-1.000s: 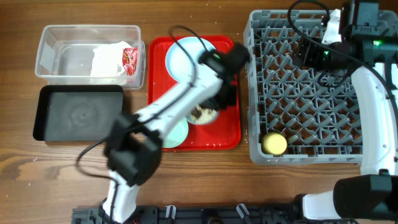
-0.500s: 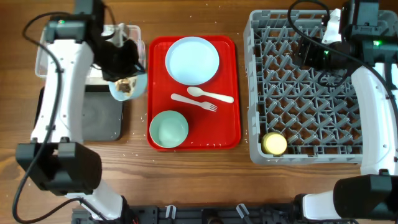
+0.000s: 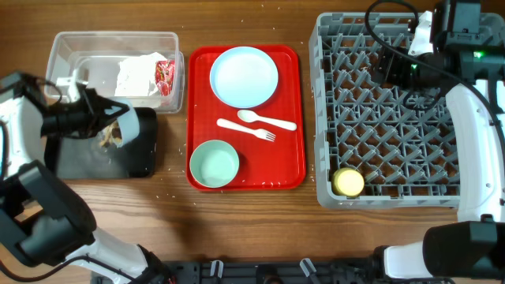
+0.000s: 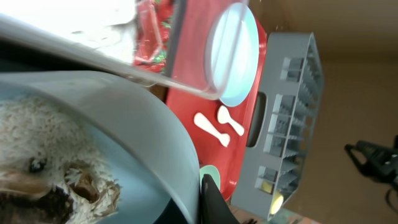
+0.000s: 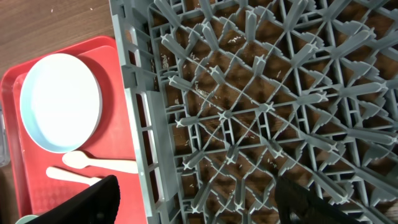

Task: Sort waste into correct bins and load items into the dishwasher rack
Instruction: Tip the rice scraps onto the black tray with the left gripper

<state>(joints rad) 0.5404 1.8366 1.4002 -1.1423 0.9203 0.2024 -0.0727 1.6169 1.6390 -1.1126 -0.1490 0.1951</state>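
Observation:
My left gripper (image 3: 101, 125) is shut on the rim of a pale blue-green bowl (image 3: 126, 126), held tilted over the black tray (image 3: 134, 162). Brownish-white food scraps (image 4: 43, 155) lie in the bowl (image 4: 137, 137), with one finger (image 4: 214, 202) on the outside of its rim. The clear tub (image 3: 71, 47) holds the white napkin (image 3: 136, 76) and the red wrapper (image 3: 164, 76). On the red tray (image 3: 292, 170) lie the plate (image 3: 244, 76), spoon (image 3: 267, 119), fork (image 3: 245, 128) and second bowl (image 3: 215, 164). My right gripper (image 5: 202, 208) hangs open and empty above the grey rack (image 3: 394, 118), where the yellow cup (image 3: 348, 182) sits.
The right wrist view shows the rack's pegs (image 5: 249, 106), the plate (image 5: 61, 102) and the spoon (image 5: 99, 163) below. The left arm reaches in from the table's left edge. Small crumbs dot the wood around the red tray.
My left gripper has carried the bowl with scraps from the red tray, past the tub's edge, to above the black tray. The right arm has not moved.

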